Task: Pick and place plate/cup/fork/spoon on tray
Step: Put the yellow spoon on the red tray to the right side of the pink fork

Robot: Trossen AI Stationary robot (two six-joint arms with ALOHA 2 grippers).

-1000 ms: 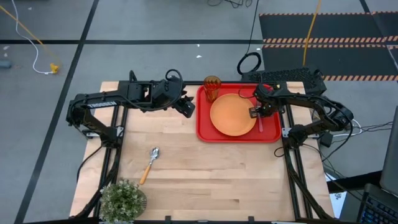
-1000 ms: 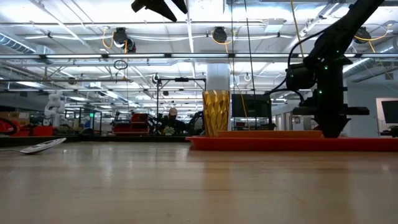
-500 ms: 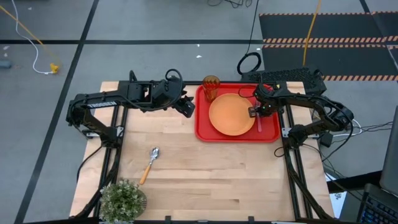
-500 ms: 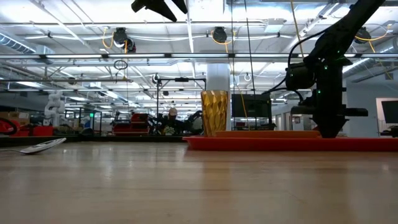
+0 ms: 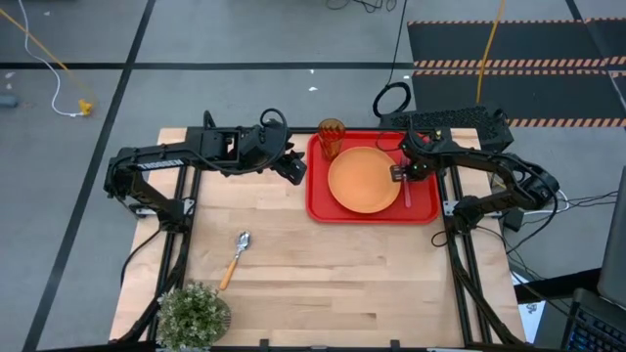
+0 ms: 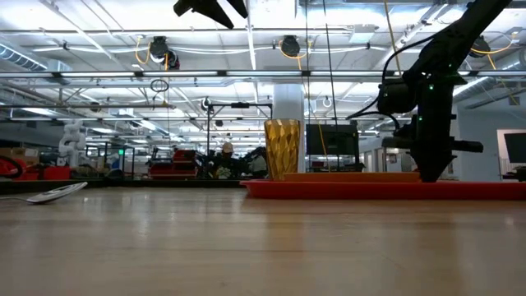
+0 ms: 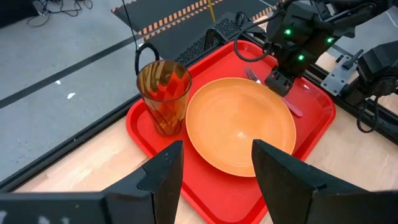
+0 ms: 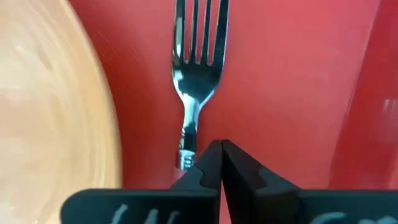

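The pale wooden worktop (image 5: 323, 264) stands on a grey concrete floor (image 5: 196, 39) crossed by dark lines. At the upper right of the overhead frame lie black mats (image 5: 509, 59) edged in orange-and-black hazard stripes. A yellow cable (image 5: 44, 49) trails across the upper left. At table height, the room behind is a wide hall (industrial-looking) with long rows of bright ceiling lights (image 6: 99, 41), a white pillar (image 6: 288, 103) mid-frame, and cluttered benches (image 6: 173, 160) far off.

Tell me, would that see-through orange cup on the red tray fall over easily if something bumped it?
Probably yes. The cup stands upright, tall and narrow on a small base, so it may tip. It looks like thin plastic and appears empty, so likely light. Once down, its round tapered sides would probably roll in a curve on the tray.
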